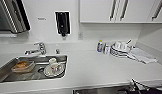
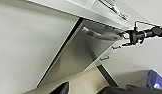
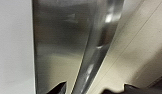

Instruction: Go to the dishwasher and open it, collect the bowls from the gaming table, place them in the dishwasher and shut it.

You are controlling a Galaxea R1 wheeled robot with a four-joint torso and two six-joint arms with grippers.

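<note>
The dishwasher (image 2: 92, 50) door looks stiff, heavy and slick; grip its bar handle (image 3: 97, 50) mid-length, though I cannot tell how the jaws stand.

sink (image 1: 7, 72): dishes, cup inside | counter (image 1: 89, 67): white; bottles (image 1: 100, 46), stacked plates (image 1: 119, 50), cloth (image 1: 143, 57) at right | cupboards (image 1: 97, 11) above

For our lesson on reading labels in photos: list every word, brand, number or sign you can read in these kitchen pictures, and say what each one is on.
No text can be read anywhere.
Small grey mark on the wall: too blurred to read.
Bottle on the counter: its label is too small to read.
Black dispenser on the wall: no legible marking.
Steel dishwasher front and its handle: no brand or lettering to be seen.
</note>
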